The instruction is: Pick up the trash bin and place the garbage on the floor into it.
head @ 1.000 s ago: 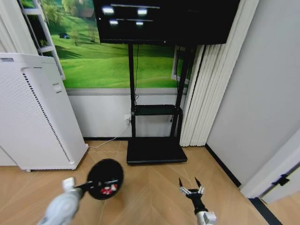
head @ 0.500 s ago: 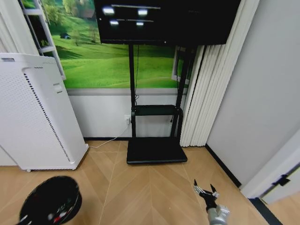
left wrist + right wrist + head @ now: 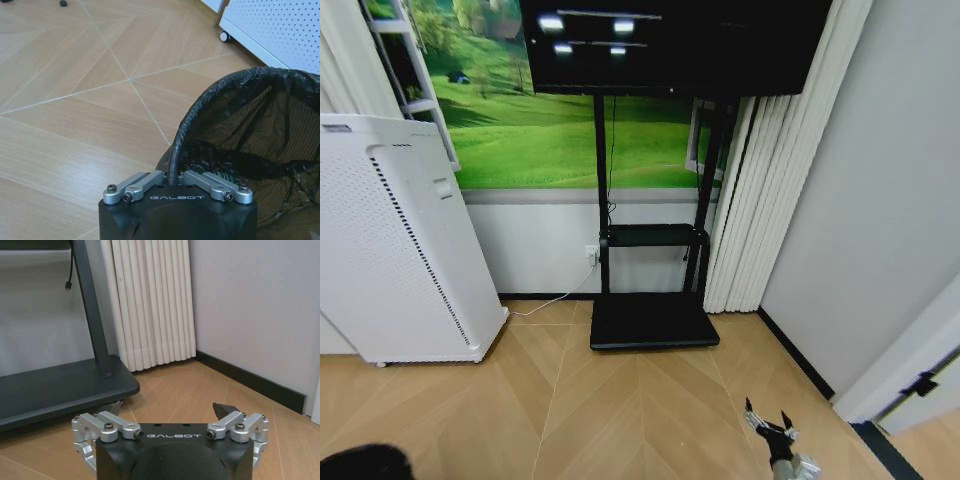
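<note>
The floor [image 3: 620,400] stretches before a white appliance [image 3: 390,240] and a TV stand [image 3: 650,320]. The bin [image 3: 250,140], black mesh with a liner, hangs in front of the appliance, its rim pinched by the left hand [image 3: 175,180]. The right hand [image 3: 770,428] hangs open above the floor.

- We see the trash bin [image 3: 365,463] down at the lower left edge of our head view now, only a dark sliver of its rim showing; a second ago it hung near the middle of the floor [image 3: 620,420], its mouth and the litter inside plain to see.
- Our left gripper [image 3: 174,179] is clamped on the bin's rim (seen from the wrist), and its arm has left the head view.
- Our right gripper [image 3: 770,426] has drifted rightward and lower, fingers spread.
</note>
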